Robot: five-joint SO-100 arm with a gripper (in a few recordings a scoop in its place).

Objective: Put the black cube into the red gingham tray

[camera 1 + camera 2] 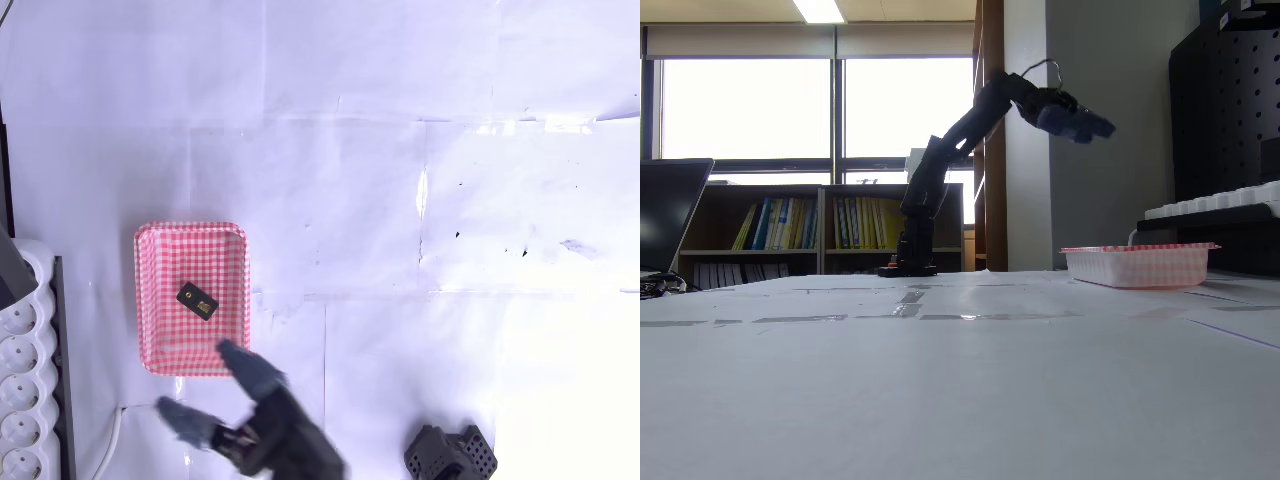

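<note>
White table (940, 400) stretches bare in front of the fixed view, and beyond it my fingers (205, 385) hang high in the air, spread wide with nothing between them. Seen from overhead, they sit just past the near short rim of the red gingham tray (150, 300). Inside the tray, resting on its floor near the middle, lies the black cube (196, 299), pale mark up and turned slightly askew. Cube and fingers are apart, the cube straight ahead of my open tips, so I judge the placing done.
</note>
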